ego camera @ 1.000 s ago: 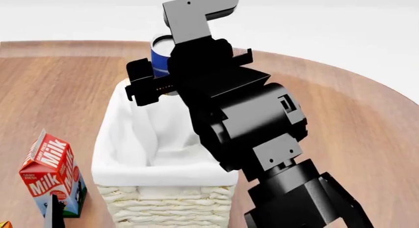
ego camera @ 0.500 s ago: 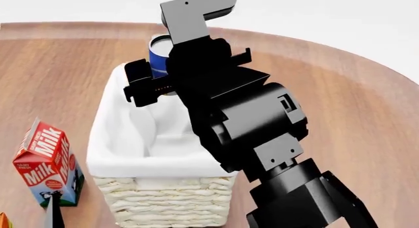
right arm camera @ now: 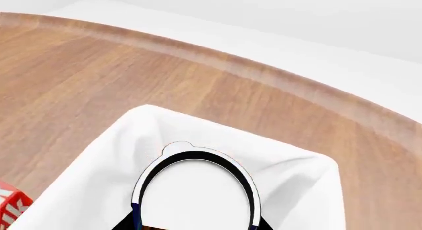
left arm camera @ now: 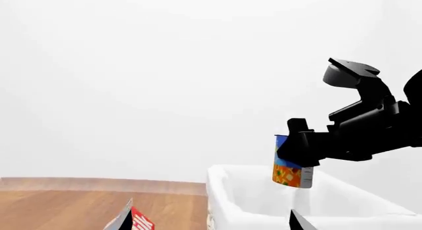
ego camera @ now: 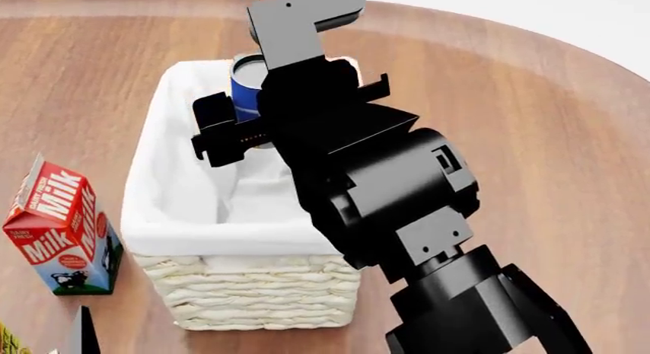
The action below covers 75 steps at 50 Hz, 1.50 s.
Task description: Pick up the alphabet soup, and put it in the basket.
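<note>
One can: the alphabet soup [ego camera: 243, 87] is seen in the upper middle of the head view, blue-labelled with a pale top.
Soup position: it is held above the far end of the basket [ego camera: 254, 301], clear of the lining; in the left wrist view the alphabet soup [left arm camera: 290, 171] is shown hanging over the white rim with its orange lower band exposed.
Right gripper: the right gripper [ego camera: 236, 119] is clamped on the can, dark fingers pressed against its sides.
Right wrist view: the can's pale top [right arm camera: 196, 193] is seen from above at the lower centre, ringed in black, with the white cloth around it.
Left gripper: only a dark tip is shown at the lower left edge of the head view; its state cannot be told.
Milk carton: a red and white milk carton [ego camera: 61, 228] is stood on the wooden table [ego camera: 568, 141], just beside the basket, at the left of the frame.
</note>
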### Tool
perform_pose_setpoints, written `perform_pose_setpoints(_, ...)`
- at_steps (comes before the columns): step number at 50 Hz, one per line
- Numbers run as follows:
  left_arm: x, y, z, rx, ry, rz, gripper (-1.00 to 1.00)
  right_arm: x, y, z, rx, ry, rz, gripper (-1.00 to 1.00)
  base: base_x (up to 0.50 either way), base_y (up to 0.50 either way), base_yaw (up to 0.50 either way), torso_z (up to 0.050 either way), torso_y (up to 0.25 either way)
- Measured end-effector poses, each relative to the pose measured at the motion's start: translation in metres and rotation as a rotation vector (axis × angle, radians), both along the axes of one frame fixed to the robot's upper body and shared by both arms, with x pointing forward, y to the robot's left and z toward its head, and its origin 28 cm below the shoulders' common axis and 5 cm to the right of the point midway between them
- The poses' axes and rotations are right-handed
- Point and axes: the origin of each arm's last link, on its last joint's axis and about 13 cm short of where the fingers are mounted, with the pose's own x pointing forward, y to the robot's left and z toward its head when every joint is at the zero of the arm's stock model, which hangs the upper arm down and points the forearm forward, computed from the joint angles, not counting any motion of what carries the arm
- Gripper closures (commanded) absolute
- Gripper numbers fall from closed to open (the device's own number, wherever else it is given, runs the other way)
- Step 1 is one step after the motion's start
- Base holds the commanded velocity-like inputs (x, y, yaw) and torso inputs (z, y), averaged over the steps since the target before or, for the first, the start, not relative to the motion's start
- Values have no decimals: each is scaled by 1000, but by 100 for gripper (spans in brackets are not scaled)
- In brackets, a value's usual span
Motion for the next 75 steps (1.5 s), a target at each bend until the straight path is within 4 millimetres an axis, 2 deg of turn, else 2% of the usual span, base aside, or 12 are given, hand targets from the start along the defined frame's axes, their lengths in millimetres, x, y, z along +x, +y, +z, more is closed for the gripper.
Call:
perform_pose_setpoints(29,0,0,0,3,-5,5,-100,1,0,-1,-8,-1,-2,100,0,0,0,0,-95)
perform_pose_setpoints(45,0,0,-1,3,-7,-1,-100,0,1,-1,-13,-4,2,100,0,0,0,0,-2)
perform_pose_setpoints(46,0,0,-1,3,-7,-1,-100,0,1,-1,-15,-5,2,-100,0,0,0,0,0)
perform_pose_setpoints(66,-1,0,0,-2,-13,-3,-100,-1,1,6,-35,-59,-13,-100,0,0,0,0,0)
perform_pose_setpoints(75,-1,0,0,-4,-15,-1,-100,-10,-6,19,-35,-117,0,-100,0,0,0,0,0)
